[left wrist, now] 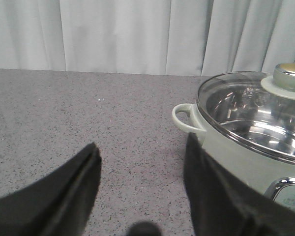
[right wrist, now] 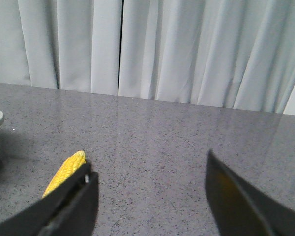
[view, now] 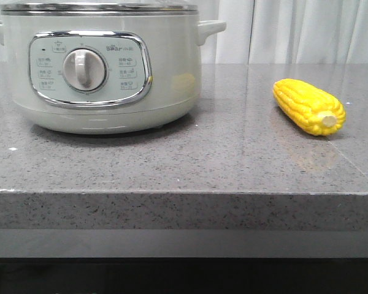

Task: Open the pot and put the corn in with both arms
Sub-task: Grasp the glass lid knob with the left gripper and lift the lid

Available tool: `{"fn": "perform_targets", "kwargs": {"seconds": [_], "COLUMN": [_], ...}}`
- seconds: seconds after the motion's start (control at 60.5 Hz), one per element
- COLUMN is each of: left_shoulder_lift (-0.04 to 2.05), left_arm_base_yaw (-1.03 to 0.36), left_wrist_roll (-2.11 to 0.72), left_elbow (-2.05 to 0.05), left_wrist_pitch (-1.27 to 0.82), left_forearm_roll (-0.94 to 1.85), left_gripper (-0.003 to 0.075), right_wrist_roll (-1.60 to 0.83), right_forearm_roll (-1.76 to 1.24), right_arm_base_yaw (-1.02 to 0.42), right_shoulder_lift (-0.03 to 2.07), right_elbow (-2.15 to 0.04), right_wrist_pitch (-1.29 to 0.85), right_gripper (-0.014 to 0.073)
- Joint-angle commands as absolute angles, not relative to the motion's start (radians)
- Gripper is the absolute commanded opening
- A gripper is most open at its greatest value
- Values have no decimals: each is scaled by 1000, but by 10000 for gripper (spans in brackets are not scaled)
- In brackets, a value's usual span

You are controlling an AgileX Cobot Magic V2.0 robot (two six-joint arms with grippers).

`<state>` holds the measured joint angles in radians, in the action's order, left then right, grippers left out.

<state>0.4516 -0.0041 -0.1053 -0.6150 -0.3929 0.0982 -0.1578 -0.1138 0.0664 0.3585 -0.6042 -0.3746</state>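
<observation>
Staged kitchen counter (view: 172, 165) (curtain (right wrist: 162, 49) backdrop)

left end effector (left wrist: 140, 191) spread wide, right end effector (right wrist: 150, 194) likewise

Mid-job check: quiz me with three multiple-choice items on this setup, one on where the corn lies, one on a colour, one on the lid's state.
1. Seen from the front, the bright yellow corn cob lies
A. right of the pot
B. inside the pot
C. left of the pot

2. The large round electric pot body is
A. red
B. pale grey-green
C. black

3. The steel-rimmed glass lid is
A. on the counter
B. held in a pincer
C. on the pot

Answers: 1 A, the cob rests on the grey speckled stone counter, apart from the pot. 2 B, as the front view shows. 3 C, the left wrist view shows it seated, knob up.
</observation>
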Motion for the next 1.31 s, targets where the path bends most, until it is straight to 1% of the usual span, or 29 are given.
{"fn": "perform_targets", "kwargs": {"seconds": [0.0,0.116,0.298,0.512,0.612,0.711,0.876,0.959,1.058,1.289], "left_shoulder_lift": [464,506,683,912,1036,1165,1370,1450,1518,1597], "left_arm_base_yaw": [-2,-10,-56,-193,-269,-341,-422,-430,-430,-430], "left_wrist_roll": [-103,-106,-134,-156,-156,-154,-150,-146,-146,-146], "left_elbow": [-651,-685,-839,-1040,-1157,-1309,-1548,-1649,-1718,-1746], "left_wrist_pitch": [-322,-369,-457,-472,-503,-603,-714,-750,-777,-770], "left_forearm_roll": [140,142,144,144,144,146,155,155,157,157], "left_gripper": [487,487,489,572,573,573,573,573,573,571], "right_wrist_roll": [-167,-167,-167,-167,-167,-167,-167,-167,-167,-167], "right_forearm_roll": [-105,-105,-105,-105,-105,-105,-105,-105,-105,-105], "right_arm_base_yaw": [71,71,71,71,71,71,71,71,71,71], "right_shoulder_lift": [375,375,375,375,375,375,375,375,375,375], "right_elbow": [-640,-640,-640,-640,-640,-640,-640,-640,-640,-640], "right_wrist_pitch": [-298,-301,-316,-321,-323,-325,-333,-339,-341,-340], "right_gripper": [624,624,624,624,624,624,624,624,624,624]}}
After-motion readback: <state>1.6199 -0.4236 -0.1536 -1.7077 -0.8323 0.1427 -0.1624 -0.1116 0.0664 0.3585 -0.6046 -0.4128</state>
